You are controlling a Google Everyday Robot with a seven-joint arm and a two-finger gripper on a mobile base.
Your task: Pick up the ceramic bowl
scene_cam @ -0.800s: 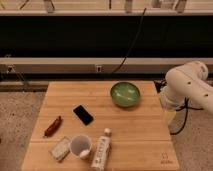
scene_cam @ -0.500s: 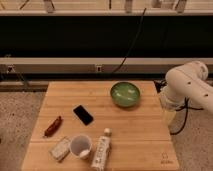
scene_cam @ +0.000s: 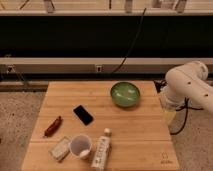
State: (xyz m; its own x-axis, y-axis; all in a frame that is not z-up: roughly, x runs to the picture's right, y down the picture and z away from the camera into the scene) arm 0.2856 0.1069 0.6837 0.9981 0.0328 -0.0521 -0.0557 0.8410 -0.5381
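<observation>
Wooden desk (scene_cam: 140, 137), carrying:
- Lower left: white cup (scene_cam: 81, 146) sitting between a pale packet (scene_cam: 61, 148) and a white bottle (scene_cam: 101, 152) that is lying down.
- Left: reddish-brown snack stick (scene_cam: 52, 126) lying.
- Centre: black phone (scene_cam: 83, 114) lying flat.
- Upper centre: green ceramic bowl (scene_cam: 125, 94) sitting upright, untouched.
- Right edge: end effector (scene_cam: 169, 116) hanging under the white arm (scene_cam: 190, 87), apart from the bowl; how far open it is cannot be told.

Green ceramic bowl (scene_cam: 125, 94) at 1 o'clock on wooden table (scene_cam: 135, 135); gripper (scene_cam: 169, 116) at 3 o'clock, just beside table's edge, apart from bowl.
</observation>
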